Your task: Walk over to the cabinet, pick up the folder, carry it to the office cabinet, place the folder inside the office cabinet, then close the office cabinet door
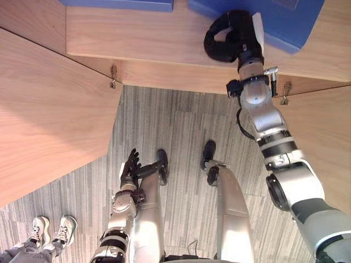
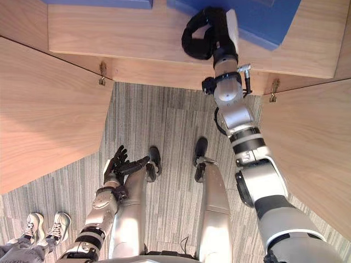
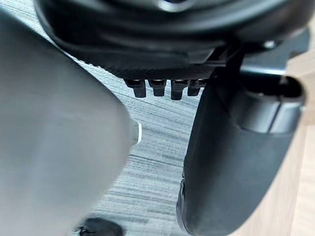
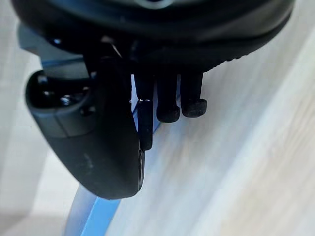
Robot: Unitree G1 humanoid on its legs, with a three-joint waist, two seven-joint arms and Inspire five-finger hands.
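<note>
Blue and flat on the pale wood-grain cabinet shelf (image 1: 137, 33): keeping the curled, empty right hand at the edge of the folder (image 1: 296, 24); dangling the left hand (image 1: 130, 164), fingers relaxed, over ribbed grey carpet (image 1: 181, 126).

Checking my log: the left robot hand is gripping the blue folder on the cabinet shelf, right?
No, neither robot hand is gripping the blue folder on the cabinet shelf; the left eye view shows it. The left robot hand hangs open.
</note>
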